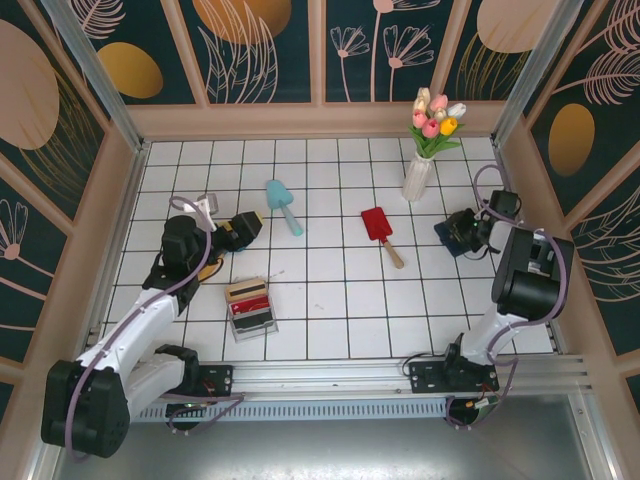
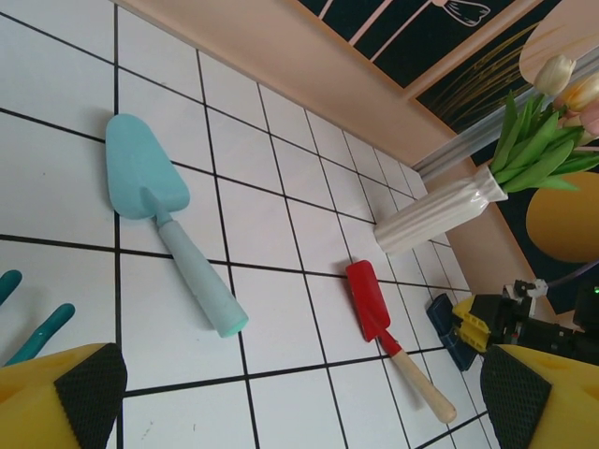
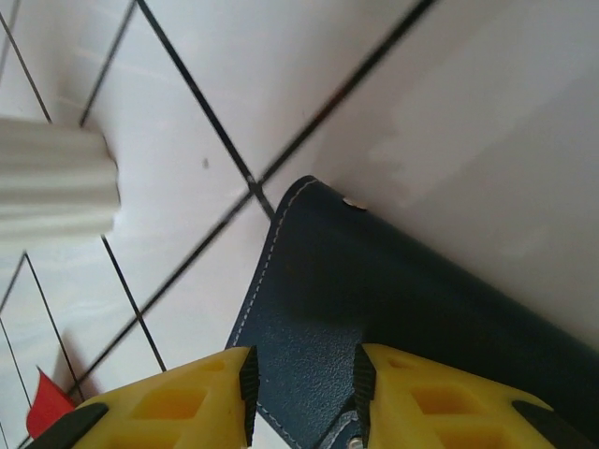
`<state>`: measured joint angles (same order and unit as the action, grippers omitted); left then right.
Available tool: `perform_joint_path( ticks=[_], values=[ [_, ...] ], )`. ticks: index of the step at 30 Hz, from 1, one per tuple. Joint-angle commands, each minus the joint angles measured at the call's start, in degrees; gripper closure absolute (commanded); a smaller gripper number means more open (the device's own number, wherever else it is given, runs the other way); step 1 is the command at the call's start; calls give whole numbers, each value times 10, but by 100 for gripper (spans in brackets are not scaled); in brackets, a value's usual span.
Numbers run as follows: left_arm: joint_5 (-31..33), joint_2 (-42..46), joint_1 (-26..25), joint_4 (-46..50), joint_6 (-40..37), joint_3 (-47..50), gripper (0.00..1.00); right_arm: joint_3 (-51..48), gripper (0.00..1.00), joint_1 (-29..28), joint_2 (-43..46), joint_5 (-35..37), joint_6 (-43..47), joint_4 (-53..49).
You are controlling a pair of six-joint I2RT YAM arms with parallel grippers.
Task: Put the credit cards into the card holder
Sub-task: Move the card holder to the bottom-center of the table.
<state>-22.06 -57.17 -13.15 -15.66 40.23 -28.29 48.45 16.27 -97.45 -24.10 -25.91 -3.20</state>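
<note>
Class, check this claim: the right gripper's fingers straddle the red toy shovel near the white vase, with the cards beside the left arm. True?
One slip: the right gripper straddles the navy card holder, not the red shovel, which lies apart from it; the right wrist view shows it. The white vase is near and the cards lie beside the left arm.

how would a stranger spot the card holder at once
Find the white vase of tulips at the table's far right. Just right of it and nearer, at the right pincer, lies the card holder. It is navy with pale stitching, unlike the red shovel to its left.
</note>
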Motion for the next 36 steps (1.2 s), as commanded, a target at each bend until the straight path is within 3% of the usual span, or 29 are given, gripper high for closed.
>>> perform_joint_path(
  ticks=[1, 6, 11, 17, 21, 24, 27, 34, 36],
  values=[
    [1, 5, -2, 39, -3, 4, 1, -64, 64, -31, 65, 38, -16, -66],
    [-11, -30, -5, 34, -5, -13, 1, -181, 65, -46, 177, 57, -55, -91],
    [-17, -74, -14, 30, -7, -41, 1, -265, 67, -107, 286, 65, -109, -121],
    [-20, -110, -32, 23, -6, -61, 1, -343, 71, -246, 411, 35, -179, -103],
    [-17, -124, -40, 21, 0, -62, 1, -355, 71, -359, 446, 42, -202, -95],
    [-13, -130, -41, 19, 4, -61, 1, -352, 70, -448, 430, 39, -186, -60],
    [-13, -135, -42, 16, 6, -61, 1, -316, 70, -515, 359, 40, -158, -24],
    [-4, -124, -43, 32, 5, -59, 1, -88, 71, -637, 99, 52, 6, -39],
    [3, -114, -43, 41, 5, -54, 1, -22, 71, -659, 59, 95, 24, -79]
  ],
)
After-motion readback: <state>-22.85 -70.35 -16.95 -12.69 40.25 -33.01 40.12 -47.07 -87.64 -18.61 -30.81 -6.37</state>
